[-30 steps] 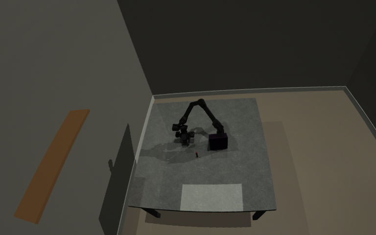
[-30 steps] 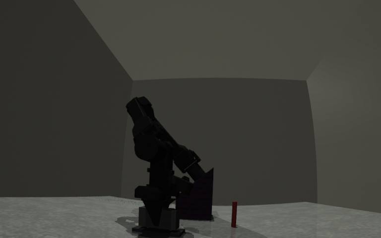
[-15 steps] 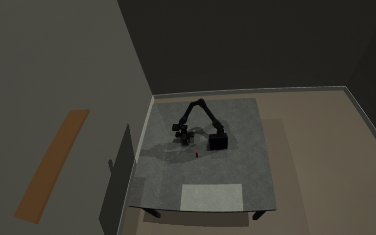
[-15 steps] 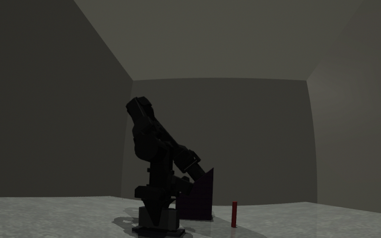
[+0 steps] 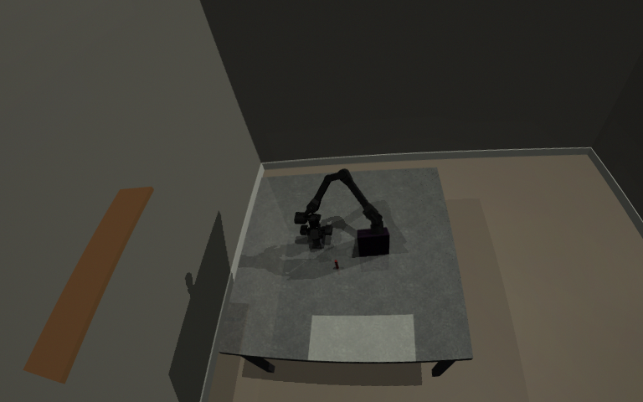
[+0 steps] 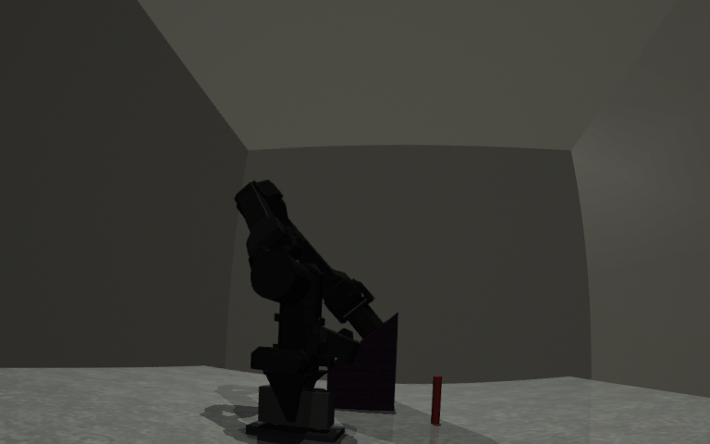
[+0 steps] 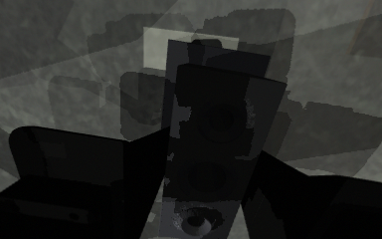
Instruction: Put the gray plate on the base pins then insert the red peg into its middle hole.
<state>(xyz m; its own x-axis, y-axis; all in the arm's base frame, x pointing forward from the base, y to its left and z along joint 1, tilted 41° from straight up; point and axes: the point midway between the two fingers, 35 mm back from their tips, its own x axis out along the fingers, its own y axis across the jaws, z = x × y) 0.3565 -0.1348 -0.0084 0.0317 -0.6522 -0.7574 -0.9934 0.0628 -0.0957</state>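
Note:
My gripper (image 5: 316, 242) points down near the left middle of the table and is shut on the gray plate (image 7: 224, 124). In the wrist view the plate is a dark slab with round holes, held between the two dark fingers. In the exterior view the gripper (image 6: 290, 400) holds the plate (image 6: 299, 408) low over the flat dark base (image 6: 296, 433); I cannot tell whether they touch. A pale round feature (image 7: 196, 222) shows at the plate's near end. The red peg (image 5: 336, 264) stands upright on the table, apart from the gripper, and also shows in the exterior view (image 6: 435, 399).
The arm rises from a dark purple box (image 5: 372, 241) right of the gripper, also seen in the exterior view (image 6: 369, 371). A pale rectangle (image 5: 362, 337) marks the table's front edge. Walls close the table's left and far sides.

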